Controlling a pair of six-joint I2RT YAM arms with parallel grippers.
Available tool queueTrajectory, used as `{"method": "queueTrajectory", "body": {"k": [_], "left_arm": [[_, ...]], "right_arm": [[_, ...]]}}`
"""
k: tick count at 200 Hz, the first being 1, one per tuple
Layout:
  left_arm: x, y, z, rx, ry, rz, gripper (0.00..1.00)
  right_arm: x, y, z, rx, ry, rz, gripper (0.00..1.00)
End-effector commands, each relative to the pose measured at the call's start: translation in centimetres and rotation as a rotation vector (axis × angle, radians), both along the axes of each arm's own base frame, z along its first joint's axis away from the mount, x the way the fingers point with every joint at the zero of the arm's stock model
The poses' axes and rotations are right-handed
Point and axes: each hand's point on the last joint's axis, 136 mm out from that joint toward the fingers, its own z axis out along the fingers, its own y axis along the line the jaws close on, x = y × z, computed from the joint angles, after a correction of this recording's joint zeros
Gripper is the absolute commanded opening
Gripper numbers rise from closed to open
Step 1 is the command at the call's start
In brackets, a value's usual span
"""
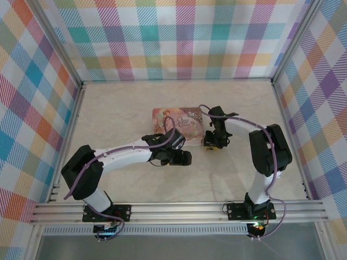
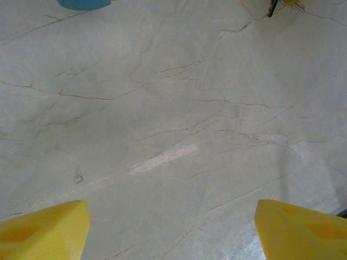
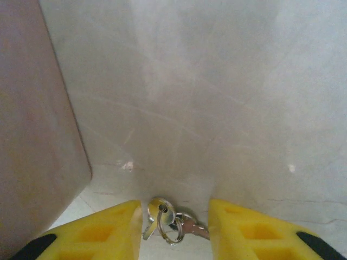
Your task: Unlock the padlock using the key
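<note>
Two small silvery keys [image 3: 162, 214] on a ring lie flat on the marble table. My right gripper [image 3: 175, 208] is down at the table with one yellow finger on each side of them. Its jaws are open with a narrow gap, the left finger almost touching a key. From above, the right gripper [image 1: 212, 142] sits just right of the pink tin. My left gripper [image 2: 172, 216] hangs open over bare table with nothing between its fingers, and it sits [image 1: 176, 157] below the tin. A blue edge [image 2: 84, 4] shows at the top of the left wrist view. I cannot tell whether it is the padlock.
The flat pink picture tin [image 1: 178, 121] lies mid-table, and its side wall [image 3: 32, 135] stands close on the left of my right gripper. Checked walls enclose the table on three sides. Open marble lies beyond the tin and to both sides.
</note>
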Motion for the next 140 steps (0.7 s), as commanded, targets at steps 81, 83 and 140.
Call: {"method": "queueTrajectory", "body": {"k": [81,83,140], "left_arm": [[0.0,0.1,0.2,0.006,-0.014,0.022,0.79],[0.0,0.1,0.2,0.006,-0.016,0.022,0.8],[0.0,0.7,0.6,0.012,-0.031,0.035,0.8]], "right_arm": [[-1.1,0.0,-1.9,-0.046,0.065,0.029,0.07],[-1.1,0.0,-1.9,-0.044,0.064,0.03,0.06],[-1.5,0.9,0.1,0.051,0.015,-0.022,0.0]]}}
